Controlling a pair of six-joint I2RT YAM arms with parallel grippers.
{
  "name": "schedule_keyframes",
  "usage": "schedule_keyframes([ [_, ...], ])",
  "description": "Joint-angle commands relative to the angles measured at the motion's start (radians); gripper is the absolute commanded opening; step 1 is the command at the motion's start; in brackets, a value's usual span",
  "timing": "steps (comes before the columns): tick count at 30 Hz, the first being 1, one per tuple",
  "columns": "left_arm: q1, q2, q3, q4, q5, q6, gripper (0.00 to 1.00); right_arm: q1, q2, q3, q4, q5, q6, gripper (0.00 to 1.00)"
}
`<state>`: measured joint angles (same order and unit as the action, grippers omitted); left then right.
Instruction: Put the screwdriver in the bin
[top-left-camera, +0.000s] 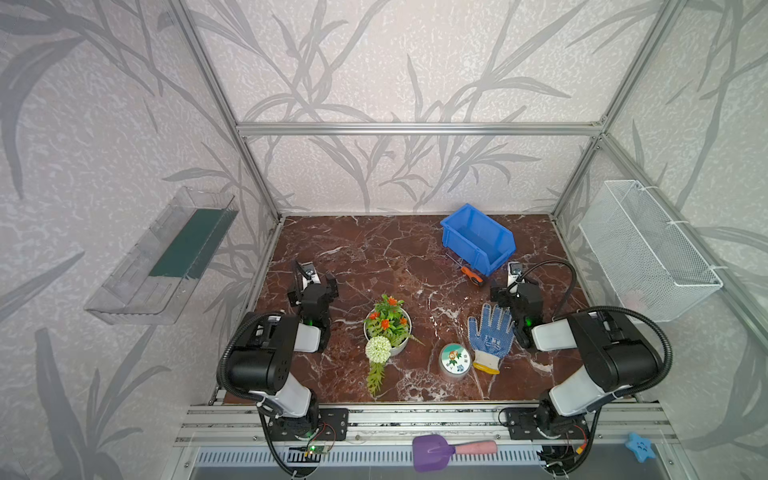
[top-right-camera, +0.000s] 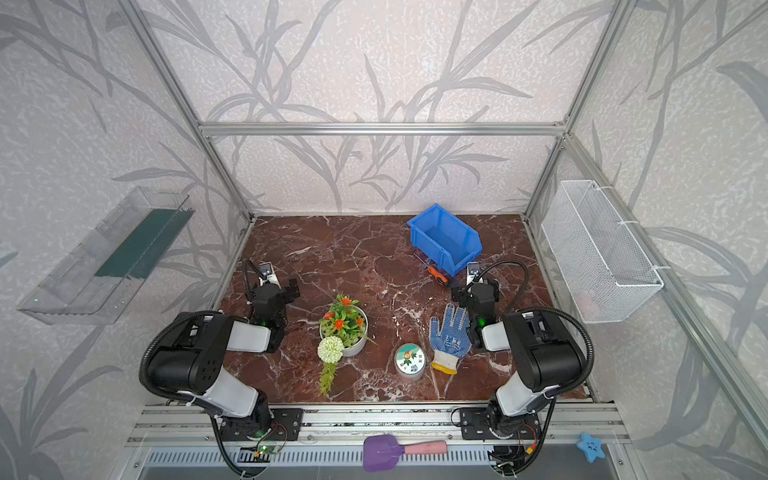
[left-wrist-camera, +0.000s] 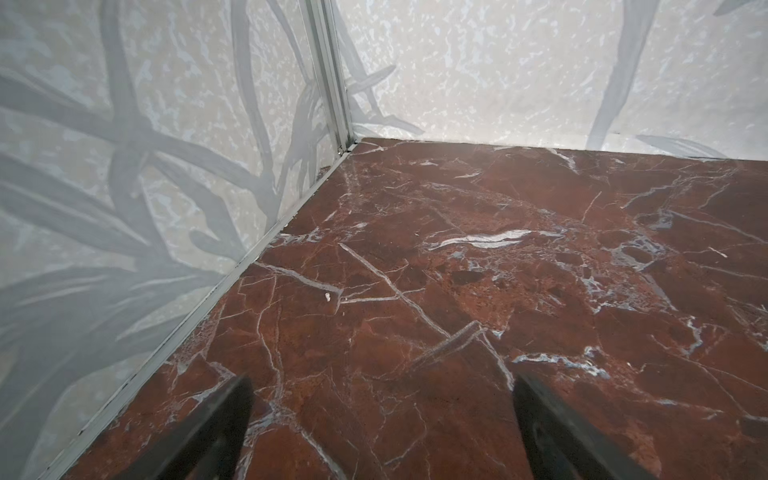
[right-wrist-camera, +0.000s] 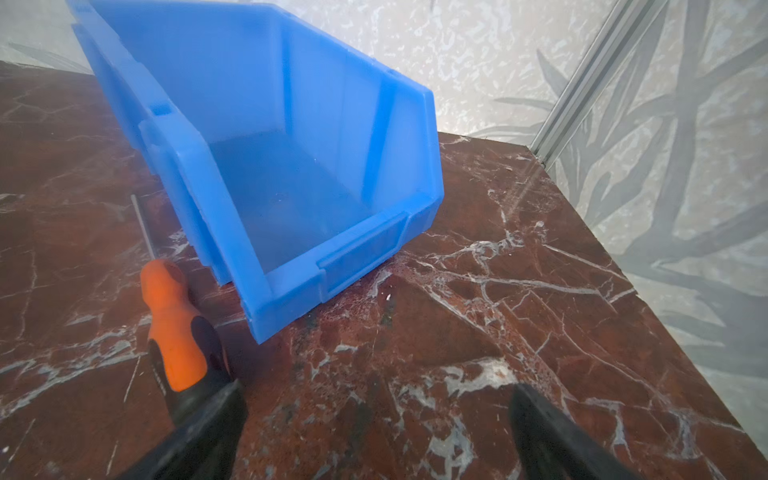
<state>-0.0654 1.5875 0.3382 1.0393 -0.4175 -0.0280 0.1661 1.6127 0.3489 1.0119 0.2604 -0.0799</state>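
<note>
Leaf-patterned walls on an aluminium frame enclose a red marble surface (top-left-camera: 374, 257). The left arm (top-left-camera: 266, 353) and right arm (top-left-camera: 602, 349) reach in from the near edge. The left jaws and the right jaws both stand wide apart and hold nothing. The left jaws hang over bare marble by the left wall, and the right jaws face the low front of the blue bin (top-left-camera: 465, 249), which sits at the back of the surface, right of centre. A white wire basket (top-left-camera: 648, 249) hangs on the right wall and a clear tray (top-left-camera: 137, 282) on the left. Nearer the arms are a flower pot (top-left-camera: 401, 344), a dotted blue work glove (top-left-camera: 490, 338) and a round tin (top-left-camera: 454, 360). The screwdriver (right-wrist-camera: 176, 328) lies on the surface outside the bin. It is just beside the bin's side wall near the front corner, with its handle next to one right jaw.
</note>
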Motion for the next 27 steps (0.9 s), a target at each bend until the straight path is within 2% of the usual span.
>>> schedule_keyframes([
  [1,0.004,0.001,0.015,-0.004,0.001,-0.007,0.99,0.004,-0.014,0.003,0.029,-0.001,-0.009,0.99],
  [24,0.005,0.0,0.014,-0.001,0.002,-0.007,0.99,-0.002,-0.017,0.007,0.016,-0.011,-0.003,0.99],
  [27,-0.001,-0.023,-0.007,0.025,0.018,0.015,0.99,0.001,-0.02,0.0,0.031,0.014,-0.004,0.99],
])
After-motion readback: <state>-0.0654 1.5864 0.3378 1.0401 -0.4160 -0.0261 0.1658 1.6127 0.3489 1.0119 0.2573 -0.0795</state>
